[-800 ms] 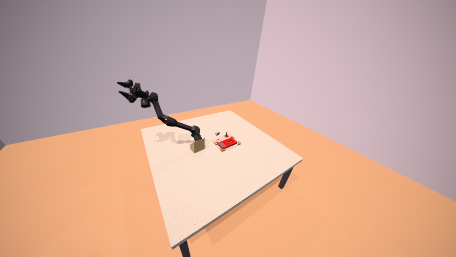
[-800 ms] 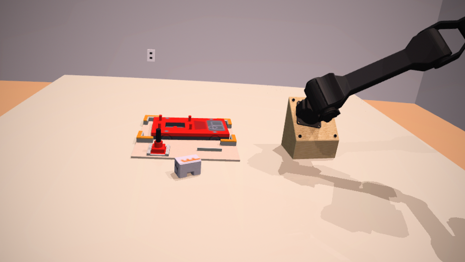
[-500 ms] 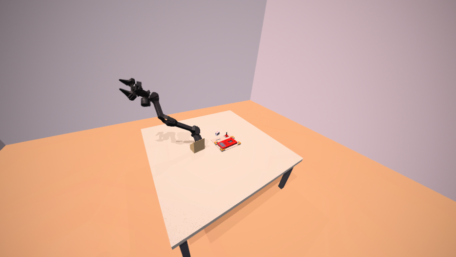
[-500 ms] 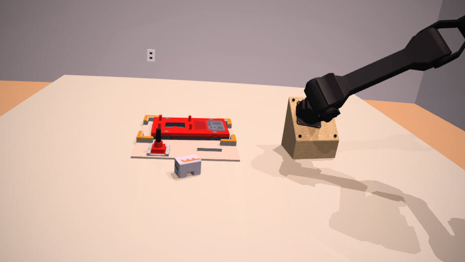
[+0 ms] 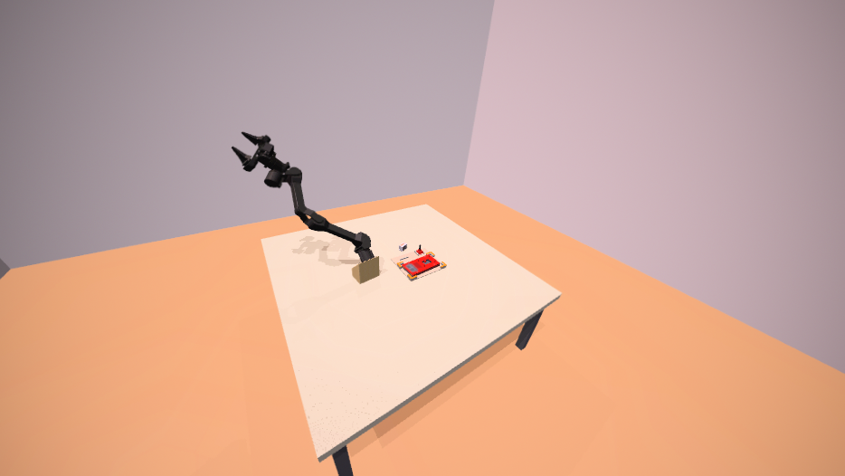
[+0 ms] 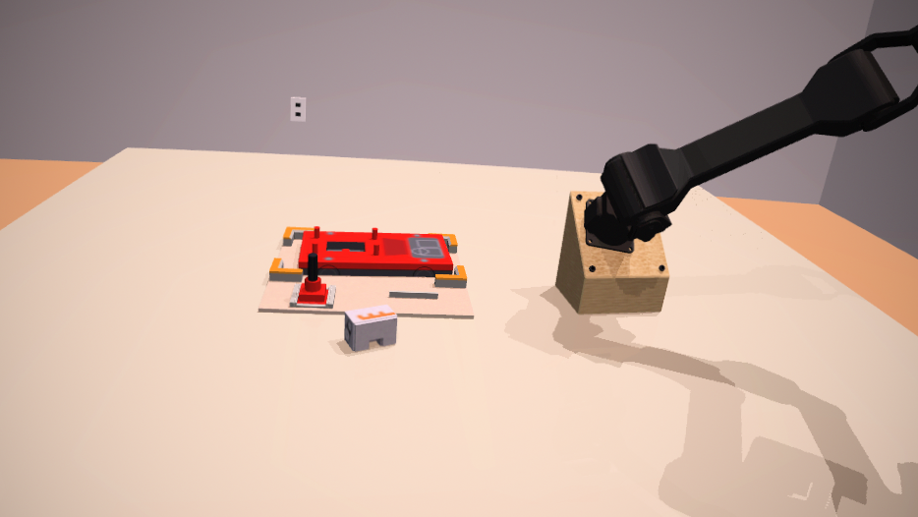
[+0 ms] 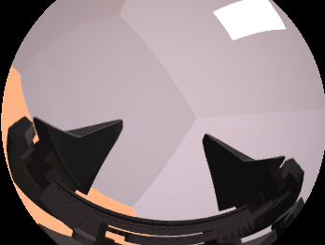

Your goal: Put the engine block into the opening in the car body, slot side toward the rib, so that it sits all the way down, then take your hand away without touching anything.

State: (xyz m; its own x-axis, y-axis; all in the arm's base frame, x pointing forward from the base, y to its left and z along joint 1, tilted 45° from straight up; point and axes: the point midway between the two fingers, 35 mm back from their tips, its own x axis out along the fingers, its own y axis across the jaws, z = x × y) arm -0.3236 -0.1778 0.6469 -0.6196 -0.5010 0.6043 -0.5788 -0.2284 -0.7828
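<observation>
The tool (image 5: 237, 139) (image 7: 163, 131) stands spread almost to its full width, with nothing between its fingers, raised high over the far side of the worktop (image 5: 378, 330) (image 6: 193, 411) and well apart from everything on it. Below the tool and well away from it, the grey engine block (image 5: 403, 247) (image 6: 371, 328), white on top with an orange marking, rests on the worktop just beside the pale baseboard (image 6: 366, 306); a notch shows in its lower edge. The red car body (image 5: 421, 264) (image 6: 385, 250) lies flat on that baseboard, likewise far below the tool, between orange-and-grey corner brackets (image 6: 451, 277), and its dark rectangular opening (image 6: 345, 246) has no block in it. Also on the baseboard, well below the tool, are a red-based part with an upright black post (image 6: 313, 289) and a thin grey bar (image 6: 413, 295). From the tool the black arm (image 5: 331, 229) (image 6: 745, 135) runs down to a wooden mounting block (image 5: 367, 271) (image 6: 622, 294), which stands apart from the baseboard, on the worktop
</observation>
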